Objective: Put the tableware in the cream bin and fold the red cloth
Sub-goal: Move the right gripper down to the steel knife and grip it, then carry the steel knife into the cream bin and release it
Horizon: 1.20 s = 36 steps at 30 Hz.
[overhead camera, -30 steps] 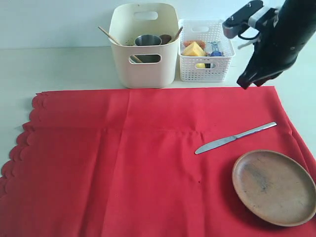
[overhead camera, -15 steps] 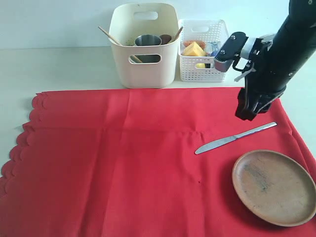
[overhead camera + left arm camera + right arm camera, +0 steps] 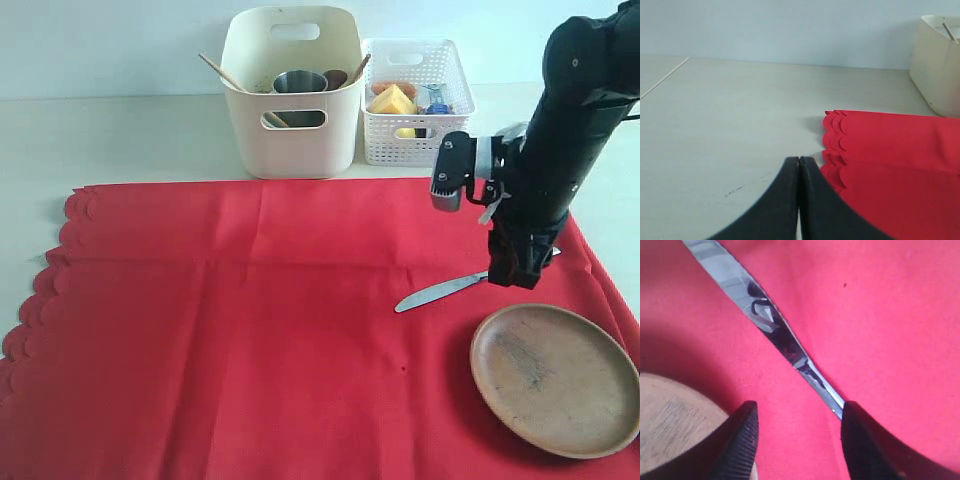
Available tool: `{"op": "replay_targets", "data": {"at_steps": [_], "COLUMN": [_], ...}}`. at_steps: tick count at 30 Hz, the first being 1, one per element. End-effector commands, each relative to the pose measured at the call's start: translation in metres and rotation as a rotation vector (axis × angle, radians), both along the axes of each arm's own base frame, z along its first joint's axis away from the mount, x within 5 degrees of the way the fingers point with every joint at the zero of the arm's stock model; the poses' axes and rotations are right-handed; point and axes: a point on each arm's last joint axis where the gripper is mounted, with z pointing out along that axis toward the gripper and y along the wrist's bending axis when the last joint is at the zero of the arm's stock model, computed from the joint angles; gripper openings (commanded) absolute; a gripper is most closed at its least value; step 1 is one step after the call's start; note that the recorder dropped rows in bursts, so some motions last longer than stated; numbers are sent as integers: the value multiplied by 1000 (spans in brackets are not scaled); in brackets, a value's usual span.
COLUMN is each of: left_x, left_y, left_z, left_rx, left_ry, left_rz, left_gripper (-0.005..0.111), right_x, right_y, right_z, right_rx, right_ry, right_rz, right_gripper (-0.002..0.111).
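Note:
The red cloth (image 3: 280, 320) lies spread flat on the table. On its right part lie the steel knife (image 3: 440, 290) and the round brown wooden plate (image 3: 555, 378). My right gripper (image 3: 512, 278) (image 3: 799, 415) stands open just above the knife's handle end, one finger over the knife (image 3: 765, 325), the plate (image 3: 670, 425) beside the other. The cream bin (image 3: 292, 90) at the back holds the steel cup (image 3: 299, 82), chopsticks (image 3: 222, 72) and a dark spoon (image 3: 357, 68). My left gripper (image 3: 799, 161) is shut and empty over bare table beside the cloth's scalloped edge (image 3: 832, 145).
A white lattice basket (image 3: 415, 100) with food items stands right of the cream bin. The cream bin's wall (image 3: 937, 65) shows in the left wrist view. Bare pale table (image 3: 120, 140) stretches behind and left of the cloth.
My right arm has come down from beside the white basket to the knife's handle end on the cloth. The knife, plate and cloth have not moved.

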Motion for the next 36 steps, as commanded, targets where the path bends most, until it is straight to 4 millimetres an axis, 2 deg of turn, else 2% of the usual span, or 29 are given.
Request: {"op": "replay_targets", "data": {"at_steps": [1,12,19,22,29,30,36], "left_x": [0,0,0,0,0,0,0], "left_y": [0,0,0,0,0,0,0], "left_z": [-1,-1,-1,-1,-1,-1,-1], "left_rx": [-4,-4,-4,-4,-4,-4,-4], "left_ry": [-7,-7,-7,-7,-7,-7,-7], "left_rz": [-5,-5,-5,-5,-5,-5,-5], "left_gripper": [1,1,1,1,1,1,1], "right_x": [3,15,16,14,13,13,14], "right_y": [0,3,3,3,2,2,3], "right_z": [-8,-30,-48,-48,-47,-44,-21], "right_rx": [-9,-2,-9,-14,-17,-16,-1], "right_ry": [-7,-83,-44,-28,-13,-18,-88], "right_rz": [50,126,124,128,128,126,123], "right_gripper": [50,50,50,41,3,0,0]}}
